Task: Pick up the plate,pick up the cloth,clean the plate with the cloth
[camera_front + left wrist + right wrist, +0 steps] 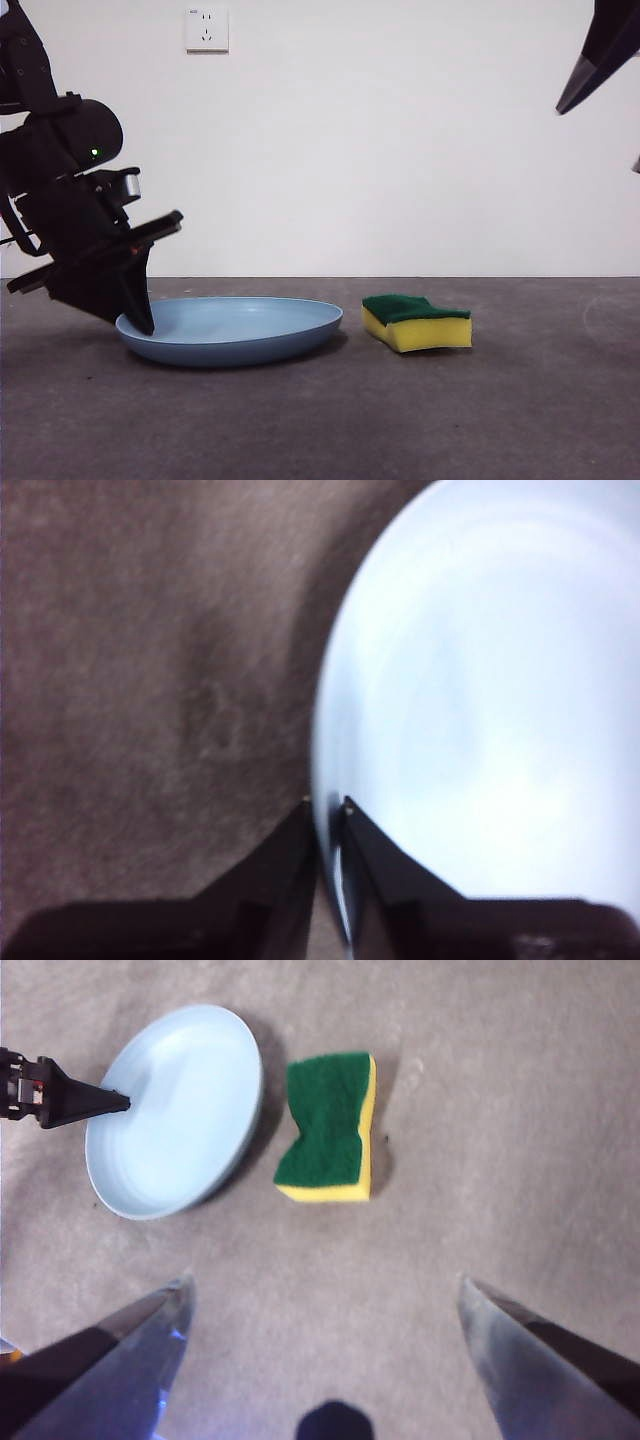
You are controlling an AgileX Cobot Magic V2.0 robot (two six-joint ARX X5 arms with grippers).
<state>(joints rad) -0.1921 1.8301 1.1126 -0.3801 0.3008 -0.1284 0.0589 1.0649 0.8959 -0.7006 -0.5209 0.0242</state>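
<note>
Gripping the plate (pixel 235 330) rim at its left edge, the left gripper (pixel 325 815) should lift steadily; the right gripper (pixel 320 1305) hangs open high above, the cloth (pixel 417 321) right of the plate on the counter (pixel 500 420).

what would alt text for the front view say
The left gripper pinches the near-left rim of a light-blue plate resting on a grey table. A yellow sponge with a green scouring top lies apart to the plate's right; the right gripper waits as a dark tip at the top right corner.
</note>
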